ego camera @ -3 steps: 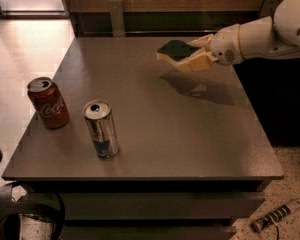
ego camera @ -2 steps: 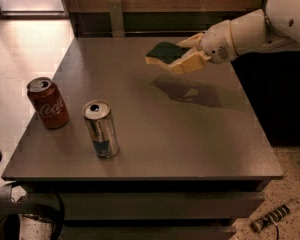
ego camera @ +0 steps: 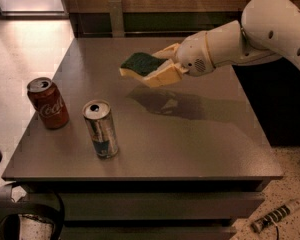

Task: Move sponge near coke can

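The sponge (ego camera: 139,64), dark green on top with a pale yellow base, is held in the air above the middle of the grey table (ego camera: 190,139). My gripper (ego camera: 157,69) is shut on the sponge's right end, reaching in from the right on a white arm. The red coke can (ego camera: 48,103) stands upright near the table's left edge, well to the left of and below the sponge.
A taller silver-and-blue can (ego camera: 101,129) stands upright just right of the coke can, near the front. The table's front edge drops to a lower shelf. A cable lies on the floor at bottom right (ego camera: 275,216).
My gripper has carried the sponge leftward over the table, from the back right toward the middle, closer to the cans. The cans have not moved.
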`<state>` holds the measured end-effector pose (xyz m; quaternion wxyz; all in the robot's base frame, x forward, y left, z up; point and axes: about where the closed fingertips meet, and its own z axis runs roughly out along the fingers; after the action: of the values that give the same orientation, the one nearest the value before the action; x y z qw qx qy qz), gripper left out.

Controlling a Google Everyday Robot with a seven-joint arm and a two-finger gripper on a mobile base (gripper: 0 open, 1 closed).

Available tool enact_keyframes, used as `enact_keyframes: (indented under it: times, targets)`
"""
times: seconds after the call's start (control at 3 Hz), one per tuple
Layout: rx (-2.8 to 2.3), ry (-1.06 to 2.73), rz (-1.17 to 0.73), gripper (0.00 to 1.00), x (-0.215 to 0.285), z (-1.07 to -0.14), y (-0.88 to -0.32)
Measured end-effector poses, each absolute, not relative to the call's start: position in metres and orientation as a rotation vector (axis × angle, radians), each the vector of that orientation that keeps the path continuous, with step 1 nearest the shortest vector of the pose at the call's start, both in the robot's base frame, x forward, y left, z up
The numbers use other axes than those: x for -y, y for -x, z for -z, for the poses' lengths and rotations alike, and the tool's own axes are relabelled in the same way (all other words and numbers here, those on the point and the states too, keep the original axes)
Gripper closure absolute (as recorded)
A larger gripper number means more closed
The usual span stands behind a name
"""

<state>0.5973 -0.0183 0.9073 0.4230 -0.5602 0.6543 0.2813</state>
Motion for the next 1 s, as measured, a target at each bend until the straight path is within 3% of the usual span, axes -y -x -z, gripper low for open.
enact_keyframes:
  times: [1.0]
  targets:
    - [-1.576, 1.406, -0.798, 1.00, -0.096, -0.859, -0.570]
